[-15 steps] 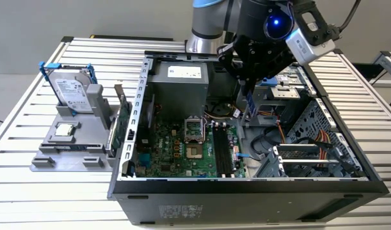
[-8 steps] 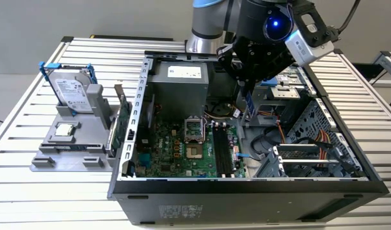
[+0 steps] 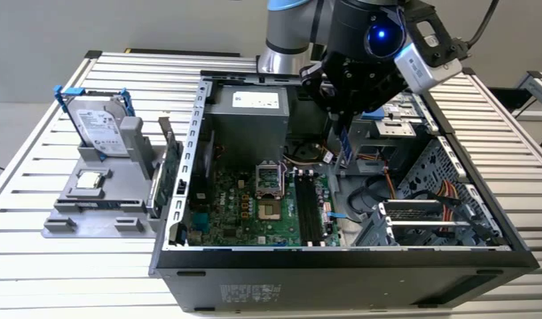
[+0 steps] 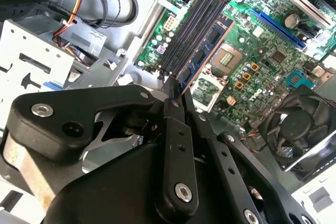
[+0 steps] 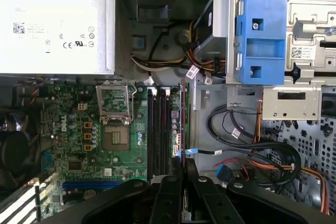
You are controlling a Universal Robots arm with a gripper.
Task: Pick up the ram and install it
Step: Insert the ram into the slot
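Note:
My gripper hangs inside the open computer case, shut on the ram. The ram is a thin dark stick with small chips and hangs down edge-first from the fingers. In the second wrist view the ram reaches out from the gripper over the black memory slots of the green motherboard. In the first wrist view the ram shows edge-on, just beside the memory slots and above them, held by the gripper. In the exterior view the memory slots lie below the ram's lower end.
A grey fixture left of the case holds a silver hard drive in a blue bracket and a square processor chip. Inside the case are the power supply, the processor socket, a blue drive bracket and loose cables.

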